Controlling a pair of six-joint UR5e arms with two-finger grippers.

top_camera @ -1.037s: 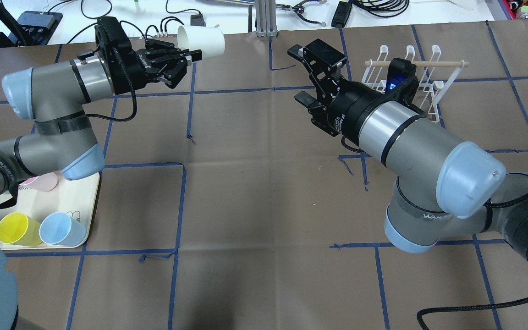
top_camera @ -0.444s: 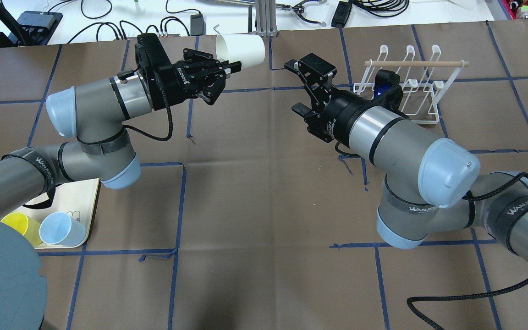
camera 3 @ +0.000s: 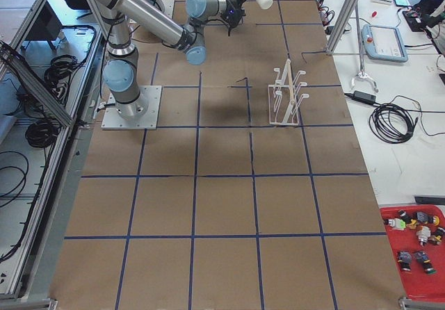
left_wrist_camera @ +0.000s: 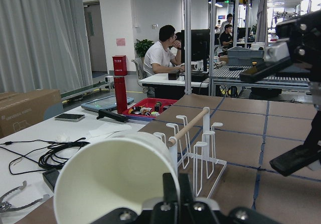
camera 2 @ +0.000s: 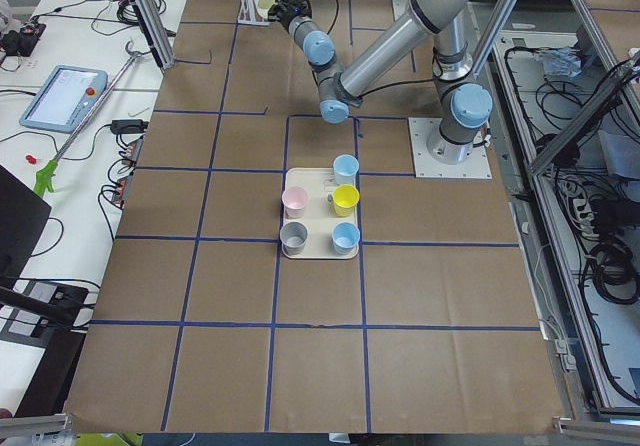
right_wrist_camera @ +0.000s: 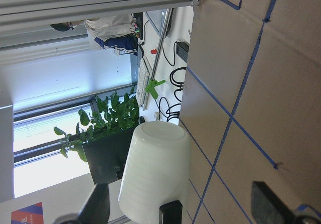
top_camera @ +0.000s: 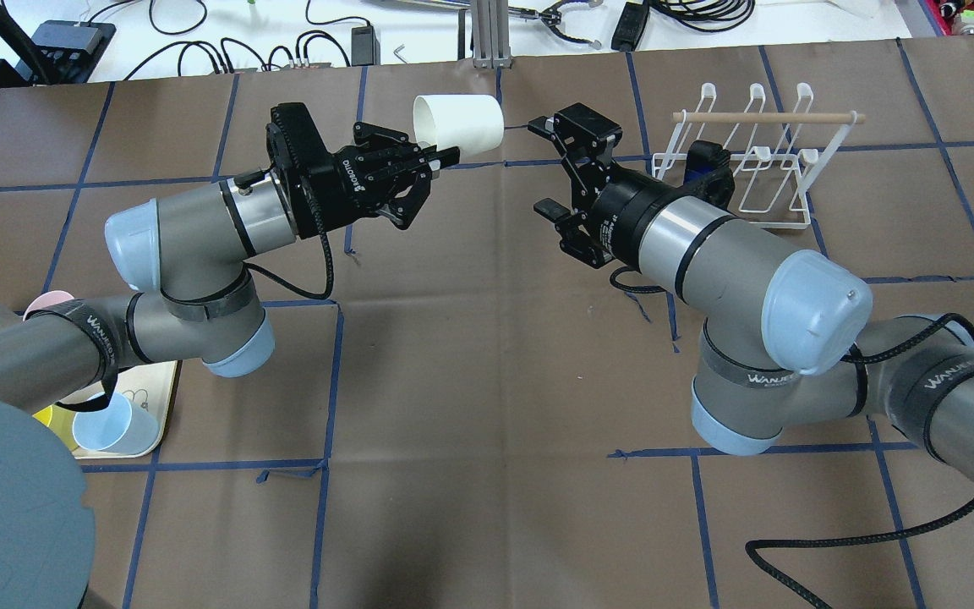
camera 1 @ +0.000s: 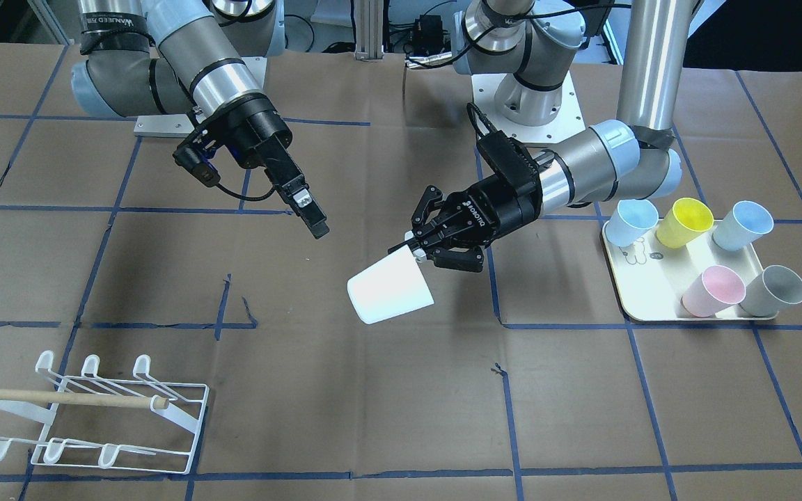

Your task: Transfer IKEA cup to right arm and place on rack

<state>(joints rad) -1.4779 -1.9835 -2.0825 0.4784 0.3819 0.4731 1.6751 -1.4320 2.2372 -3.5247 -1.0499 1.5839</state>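
Brown paper marked off with blue tape covers the table [top_camera: 487, 381]. Nearest the robot, on its left side, a cream tray [camera 1: 641, 296] holds five coloured cups [camera 1: 685, 223]. Farther out, the left gripper [top_camera: 445, 156] is clamped on the rim of a white cup [top_camera: 457, 124] and holds it on its side above the table, base pointing toward the right arm [top_camera: 707, 245]. The right gripper [top_camera: 539, 167] faces that base with its jaws spread wide, near the cup but not touching it. Beyond it, at the far right, stands the white wire rack [top_camera: 753, 156] with its wooden dowel [top_camera: 766, 117], and no cup hangs on it. By my reading, the pick-up is done and the handover is about to happen. The right-hand grasp, the left's release and the placing on the rack all remain.
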